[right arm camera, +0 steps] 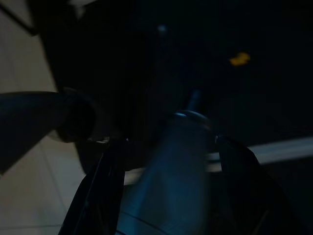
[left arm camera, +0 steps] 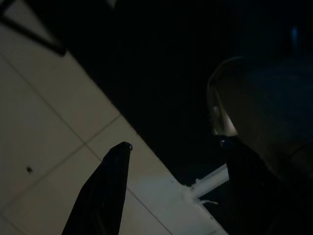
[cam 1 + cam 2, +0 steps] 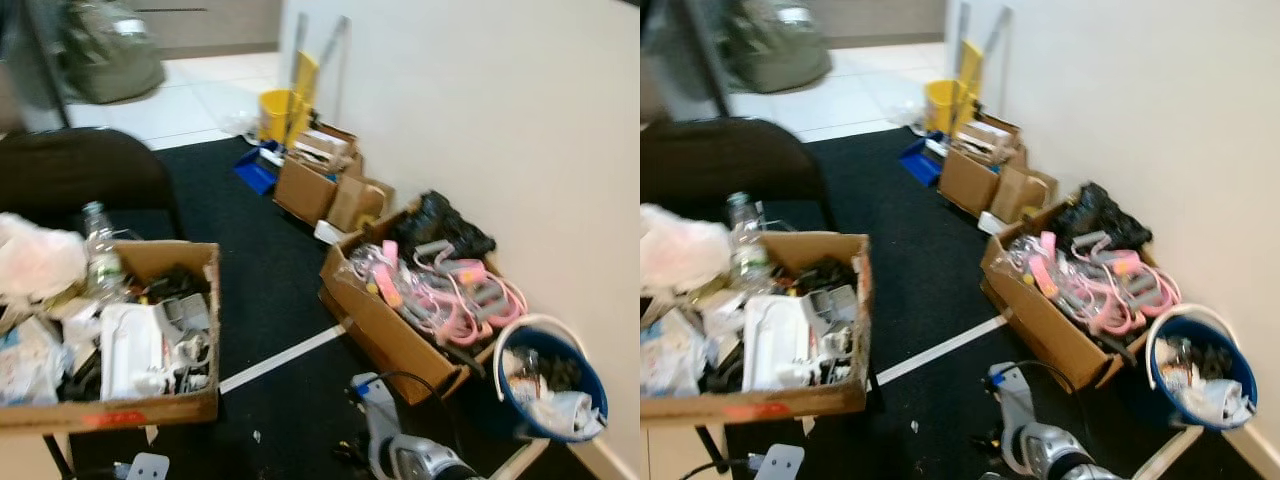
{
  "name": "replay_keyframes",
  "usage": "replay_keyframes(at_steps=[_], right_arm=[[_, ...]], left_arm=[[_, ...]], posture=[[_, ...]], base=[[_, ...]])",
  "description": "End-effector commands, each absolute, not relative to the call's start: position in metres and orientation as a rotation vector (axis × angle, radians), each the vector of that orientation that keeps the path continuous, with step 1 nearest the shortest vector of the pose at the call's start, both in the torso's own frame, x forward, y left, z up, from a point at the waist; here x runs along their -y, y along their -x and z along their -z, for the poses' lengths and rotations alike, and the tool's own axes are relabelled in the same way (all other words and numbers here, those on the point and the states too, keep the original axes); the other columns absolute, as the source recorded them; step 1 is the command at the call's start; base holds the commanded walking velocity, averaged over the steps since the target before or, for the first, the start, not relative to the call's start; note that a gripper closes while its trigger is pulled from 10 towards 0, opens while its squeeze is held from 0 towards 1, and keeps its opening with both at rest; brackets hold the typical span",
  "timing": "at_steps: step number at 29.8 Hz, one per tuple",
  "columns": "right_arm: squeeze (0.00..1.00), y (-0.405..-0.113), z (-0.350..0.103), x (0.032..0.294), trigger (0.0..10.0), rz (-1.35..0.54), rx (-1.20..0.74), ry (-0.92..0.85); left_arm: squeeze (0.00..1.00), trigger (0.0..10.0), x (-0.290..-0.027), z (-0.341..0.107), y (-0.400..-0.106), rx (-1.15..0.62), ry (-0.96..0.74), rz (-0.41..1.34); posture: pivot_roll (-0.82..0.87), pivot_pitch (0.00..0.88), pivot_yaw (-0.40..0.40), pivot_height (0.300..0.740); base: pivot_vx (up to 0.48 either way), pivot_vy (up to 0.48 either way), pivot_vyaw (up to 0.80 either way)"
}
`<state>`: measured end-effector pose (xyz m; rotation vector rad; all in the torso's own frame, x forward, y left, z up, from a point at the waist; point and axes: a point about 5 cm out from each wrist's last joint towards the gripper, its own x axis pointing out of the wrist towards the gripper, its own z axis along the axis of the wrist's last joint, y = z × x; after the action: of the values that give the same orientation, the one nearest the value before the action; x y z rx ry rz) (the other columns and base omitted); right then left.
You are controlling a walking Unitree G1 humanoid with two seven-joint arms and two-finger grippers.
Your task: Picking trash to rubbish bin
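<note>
A blue round bucket point(image 3: 590, 385) with a white curved handle sits near on the right by the pale wall point(image 3: 500, 110), with crumpled white trash inside. Just left of it is a long cardboard box point(image 3: 385, 325) full of pink plastic hangers point(image 3: 455, 300). On the near left, another cardboard box point(image 3: 150, 405) holds a clear plastic bottle point(image 3: 100, 250), white paper and dark bits. The box of hangers sits on a black carpet point(image 3: 270, 280) crossed by a white strip. Far off are a yellow mop bucket point(image 3: 280, 110) and smaller brown boxes. The left gripper point(image 2: 171, 147) hangs with its black fingers spread over pale floor tiles point(image 2: 44, 142). The right gripper point(image 1: 166, 147) is spread too, with a smooth grey rounded shape between its fingers; I cannot tell if it touches them.
</note>
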<state>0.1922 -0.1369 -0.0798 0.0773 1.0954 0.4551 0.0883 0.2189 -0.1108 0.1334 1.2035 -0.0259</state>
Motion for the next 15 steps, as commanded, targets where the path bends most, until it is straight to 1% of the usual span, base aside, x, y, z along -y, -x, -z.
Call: replay_keyframes(at_steps=[1,2,8,10,15], right_arm=[[0.00,-0.189,0.081,0.140,10.0,-0.443,-1.107,-0.071],[0.00,-0.188,0.082,0.141,10.0,-0.434,-1.106,-0.078],[0.00,-0.186,0.083,0.142,10.0,-0.407,-1.103,-0.109],[0.00,-0.183,0.085,0.143,10.0,-0.385,-1.105,-0.137],[0.00,-0.180,0.086,0.142,10.0,-0.379,-1.110,-0.151]], left_arm=[[0.00,10.0,-0.185,0.118,-0.080,-1.240,-0.095,0.158],[0.00,10.0,-0.184,0.119,-0.076,-1.254,-0.114,0.184],[0.00,10.0,-0.185,0.119,-0.071,-1.272,-0.160,0.230],[0.00,10.0,-0.191,0.118,-0.076,-1.272,-0.198,0.240],[0.00,10.0,-0.198,0.115,-0.084,-1.255,-0.222,0.233]], posture=[[0.16,0.024,-0.108,0.740],[0.14,0.028,-0.089,0.740],[0.13,0.032,-0.071,0.740],[0.10,0.036,-0.045,0.740],[0.10,0.039,-0.034,0.740]], base=[[0.000,0.000,-0.79],[0.000,0.000,-0.80],[0.000,0.000,-0.79],[0.000,0.000,-0.79],[0.000,0.000,-0.79]])
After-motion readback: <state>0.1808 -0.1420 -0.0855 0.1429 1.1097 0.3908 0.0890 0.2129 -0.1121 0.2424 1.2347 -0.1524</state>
